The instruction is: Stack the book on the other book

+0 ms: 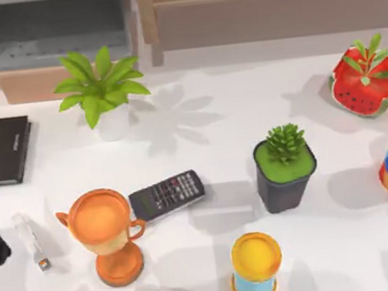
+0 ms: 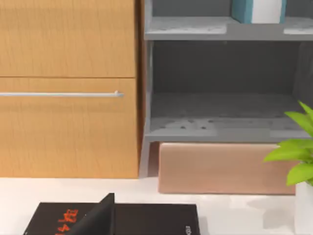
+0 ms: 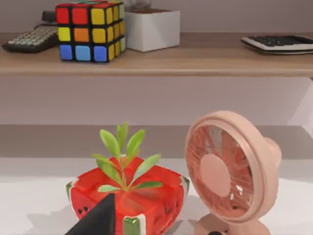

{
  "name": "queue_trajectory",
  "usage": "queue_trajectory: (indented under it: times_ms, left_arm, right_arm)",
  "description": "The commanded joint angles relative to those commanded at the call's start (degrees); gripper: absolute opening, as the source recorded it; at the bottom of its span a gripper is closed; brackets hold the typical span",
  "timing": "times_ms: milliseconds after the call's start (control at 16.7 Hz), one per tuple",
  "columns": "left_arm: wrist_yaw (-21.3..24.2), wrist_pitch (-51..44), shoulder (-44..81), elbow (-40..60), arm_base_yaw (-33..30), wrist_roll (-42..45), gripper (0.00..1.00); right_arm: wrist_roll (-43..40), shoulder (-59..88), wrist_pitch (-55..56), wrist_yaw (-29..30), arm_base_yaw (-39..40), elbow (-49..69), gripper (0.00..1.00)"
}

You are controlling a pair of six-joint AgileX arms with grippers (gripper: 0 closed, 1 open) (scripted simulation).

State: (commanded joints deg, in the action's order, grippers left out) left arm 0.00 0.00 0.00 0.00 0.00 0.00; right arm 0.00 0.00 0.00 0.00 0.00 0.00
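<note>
thin flat matte black book (image 1: pixel 0 150) lies on smooth white table (image 1: pixel 200 138).

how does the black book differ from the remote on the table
The black book is larger than the remote and lies at the table's left edge; the remote sits nearer the middle, beside the orange trophy. The book's cover has large red-orange characters and small lettering near one edge; the remote's face is covered in grey buttons. The book lies square; the remote is angled. Both are flat, black and rectangular.

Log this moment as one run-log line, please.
phase: before pickup | black book: flat, table's left edge | teal book: upright on grey shelf | left gripper: near black book | stacked: no
</note>
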Motion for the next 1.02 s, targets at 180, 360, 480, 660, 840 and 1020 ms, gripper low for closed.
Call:
queue_trajectory:
  times_ms: [180,360,480,660,840,1020]
  left_arm:
    - [-0.1,0.4,0.6,0.6,-0.2,0.0,1.0]
    - [-1.0,3.4,6.1,5.4,-1.3,0.0,1.0]
    - [-1.9,6.5,12.7,10.9,-2.4,-0.1,1.0]
    - [-3.5,11.7,27.1,21.5,-4.3,-0.1,1.0]
    - [-5.2,17.2,46.3,32.4,-6.2,-0.2,1.0]
    - [-6.7,22.4,67.0,43.7,-8.1,-0.2,1.0]
  right_arm:
    - [0.0,0.0,0.0,0.0,0.0,0.0,1.0]
    - [0.0,0.0,0.0,0.0,0.0,0.0,1.0]
    - [0.0,0.0,0.0,0.0,0.0,0.0,1.0]
    - [0.0,0.0,0.0,0.0,0.0,0.0,1.0]
    - [0.0,0.0,0.0,0.0,0.0,0.0,1.0]
    - [0.0,0.0,0.0,0.0,0.0,0.0,1.0]
